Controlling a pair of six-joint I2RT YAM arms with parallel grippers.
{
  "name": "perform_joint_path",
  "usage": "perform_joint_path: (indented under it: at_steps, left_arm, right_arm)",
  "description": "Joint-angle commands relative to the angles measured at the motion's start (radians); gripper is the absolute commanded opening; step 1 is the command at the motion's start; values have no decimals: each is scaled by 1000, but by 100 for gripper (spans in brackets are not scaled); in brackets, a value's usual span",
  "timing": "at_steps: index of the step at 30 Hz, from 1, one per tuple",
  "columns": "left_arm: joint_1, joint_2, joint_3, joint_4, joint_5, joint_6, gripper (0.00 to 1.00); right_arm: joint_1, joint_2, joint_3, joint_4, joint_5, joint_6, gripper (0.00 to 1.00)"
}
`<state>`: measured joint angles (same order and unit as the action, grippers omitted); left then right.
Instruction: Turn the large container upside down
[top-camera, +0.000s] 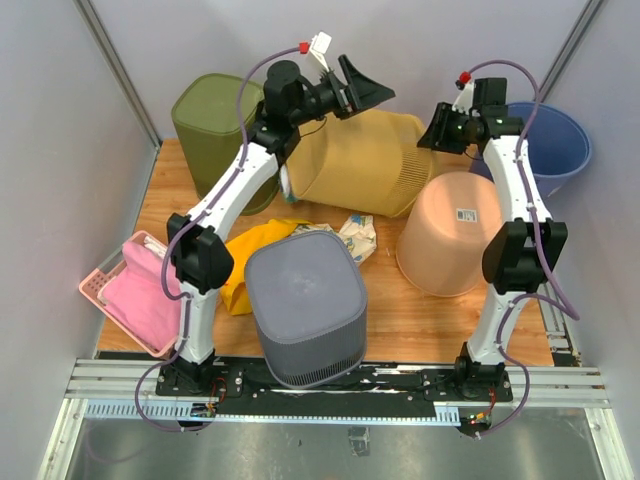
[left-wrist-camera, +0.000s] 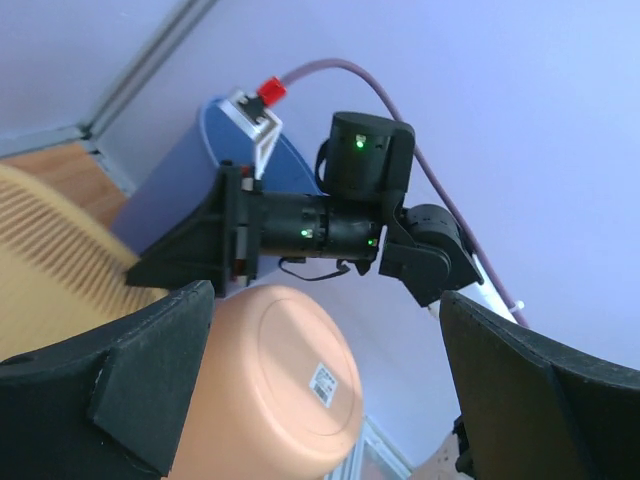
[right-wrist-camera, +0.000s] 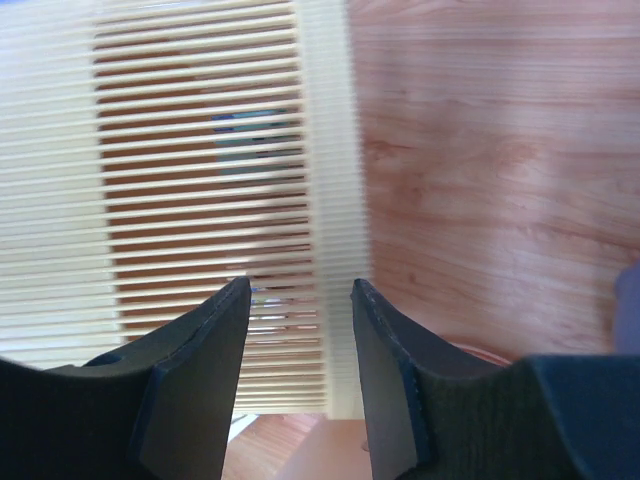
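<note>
Six containers sit on the table (top-camera: 420, 320): one green bin (top-camera: 210, 120), one blue bin (top-camera: 555, 145), one peach bin (top-camera: 450, 230) and one grey basket (top-camera: 305, 300), both bottom-up, one pink basket (top-camera: 100, 290), and the big yellow basket (top-camera: 365, 165), on its side at the back. The left gripper (top-camera: 372, 88) hangs above it, fingers spread wide, empty. The right gripper (top-camera: 430, 134) is at its rim, fingers slightly parted, gripping nothing.

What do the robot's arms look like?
The left arm and right arm have white links, black joints and black wedge-shaped fingers. A purple cable loops along each, with a red connector near the wrist. Tiny green lights dot the right wrist.
</note>
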<state>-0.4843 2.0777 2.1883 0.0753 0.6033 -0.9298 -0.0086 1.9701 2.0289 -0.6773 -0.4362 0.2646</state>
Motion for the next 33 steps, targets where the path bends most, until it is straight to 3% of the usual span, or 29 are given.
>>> perform_joint_path:
  at_steps: [1,7,11,14,22,25,28,33]
  left_arm:
    - [-28,95,34,49,47,-57,99]
    - [-42,198,174,-11,43,-43,99]
    - [-37,113,188,-170,-21,111,99]
    - [-7,-29,79,-291,-125,217,99]
    - [110,-477,-412,-424,-367,331,99]
    - [127,-541,-502,-509,-403,350,99]
    - [132,-575,-625,-473,-361,317,99]
    - [133,-521,-630,-498,-326,295,99]
  right_arm:
    - [53,50,-6,-14,32,26,48]
    - [64,77,-18,-16,70,27,48]
    - [64,68,-40,-21,88,3,48]
    - [64,66,-46,-24,105,-8,48]
    - [61,101,-25,-40,129,-10,48]
    - [56,114,-16,-50,149,-5,48]
    - [44,123,-14,-49,161,9,48]
    - [29,130,-13,-49,163,19,49]
